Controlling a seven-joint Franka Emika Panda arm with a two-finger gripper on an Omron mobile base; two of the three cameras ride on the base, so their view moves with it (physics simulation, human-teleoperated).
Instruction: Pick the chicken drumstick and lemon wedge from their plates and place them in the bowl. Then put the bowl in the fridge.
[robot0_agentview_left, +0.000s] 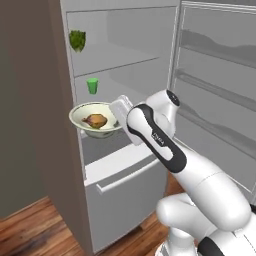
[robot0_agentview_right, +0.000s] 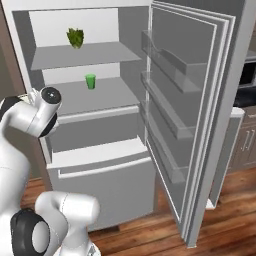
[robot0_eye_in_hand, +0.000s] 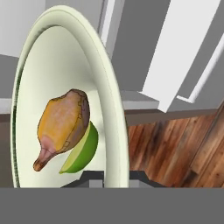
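My gripper (robot0_agentview_left: 118, 121) is shut on the right rim of the pale cream-green bowl (robot0_agentview_left: 85, 112) and holds it in the air at the open fridge (robot0_agentview_left: 130, 170), by its left wall, at about the height of the cup's shelf and above the drawer. The golden-brown chicken drumstick (robot0_agentview_left: 95, 120) lies in the bowl. In the hand view the bowl (robot0_eye_in_hand: 52, 65) stands on edge, with the drumstick (robot0_eye_in_hand: 63, 124) and the yellow-green lemon wedge (robot0_eye_in_hand: 83, 151) touching each other inside it, and the gripper (robot0_eye_in_hand: 114, 178) clamps the rim at the bottom. The plates are out of view.
A small green cup (robot0_agentview_left: 92, 85) (robot0_agentview_right: 90, 81) stands on the fridge's middle shelf, and a leafy green vegetable (robot0_agentview_left: 77, 40) (robot0_agentview_right: 75, 37) on the top shelf. The fridge door (robot0_agentview_right: 200, 100) swings open to the right with racks. Wooden floor (robot0_agentview_right: 150, 235) lies below.
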